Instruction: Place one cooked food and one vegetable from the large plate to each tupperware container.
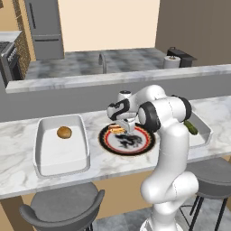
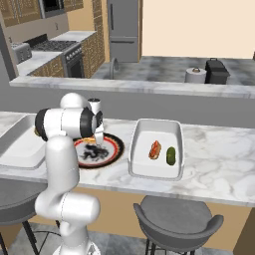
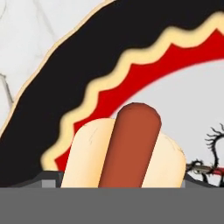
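Observation:
The large plate (image 1: 135, 149) (image 2: 113, 149) lies on the marble counter between the two tupperware containers. A hot dog (image 1: 117, 130) (image 3: 131, 148) rests on the plate's far left rim. My gripper (image 1: 128, 131) (image 2: 99, 143) is down at the plate, open, with its fingertips (image 3: 50, 177) on either side of the hot dog's bun. The left tupperware container (image 1: 45, 158) (image 2: 20, 144) holds a round brown potato (image 1: 64, 132). In the right tupperware container (image 2: 144, 164) (image 1: 203, 131) lie a second hot dog (image 2: 155, 149) and a green cucumber (image 2: 171, 155) (image 1: 191, 127).
Grey bar stools (image 1: 63, 207) (image 2: 174, 219) stand under the counter's near edge. A raised grey ledge (image 1: 113, 79) runs behind the counter. Beyond it are a sink faucet (image 1: 103, 62), a paper towel roll (image 2: 195, 74) and a dark pot (image 2: 216, 69).

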You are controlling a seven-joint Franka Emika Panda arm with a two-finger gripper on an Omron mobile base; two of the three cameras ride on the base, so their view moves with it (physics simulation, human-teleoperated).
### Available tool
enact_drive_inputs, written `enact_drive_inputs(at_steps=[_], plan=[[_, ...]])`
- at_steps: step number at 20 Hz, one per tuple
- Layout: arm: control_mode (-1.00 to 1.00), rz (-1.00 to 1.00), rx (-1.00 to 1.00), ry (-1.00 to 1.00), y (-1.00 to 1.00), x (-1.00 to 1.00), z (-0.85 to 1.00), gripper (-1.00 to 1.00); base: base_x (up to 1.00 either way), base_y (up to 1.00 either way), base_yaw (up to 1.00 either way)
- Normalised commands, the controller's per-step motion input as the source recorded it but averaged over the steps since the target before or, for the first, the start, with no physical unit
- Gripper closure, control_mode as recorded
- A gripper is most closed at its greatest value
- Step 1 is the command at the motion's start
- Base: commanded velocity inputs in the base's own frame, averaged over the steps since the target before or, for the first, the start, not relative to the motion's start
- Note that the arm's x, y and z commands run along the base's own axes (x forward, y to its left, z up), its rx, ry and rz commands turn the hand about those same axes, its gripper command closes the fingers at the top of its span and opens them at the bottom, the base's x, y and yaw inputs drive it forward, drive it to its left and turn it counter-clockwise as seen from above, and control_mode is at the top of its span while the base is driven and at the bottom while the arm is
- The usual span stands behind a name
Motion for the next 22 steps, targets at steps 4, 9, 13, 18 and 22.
enact_drive_inputs(at_steps=[4, 9, 13, 18, 22], plan=[[-1.0, 0.0, 0.0, -0.01, 0.0, -0.06, 0.09, 1.0, 0.0, 0.0, 0.0], [-1.0, 0.1, 0.0, -0.05, 0.09, -0.24, 0.38, 1.0, 0.0, 0.0, 0.0], [-1.0, 0.11, 0.0, -0.11, 0.04, -0.32, 0.42, 1.0, 0.0, 0.0, 0.0], [-1.0, 0.28, 0.01, -0.08, 0.13, -0.43, 0.3, 1.0, 0.0, 0.0, 0.0], [-1.0, 0.45, 0.0, -0.02, 0.4, -0.57, 0.43, 1.0, 0.0, 0.0, 0.0]])
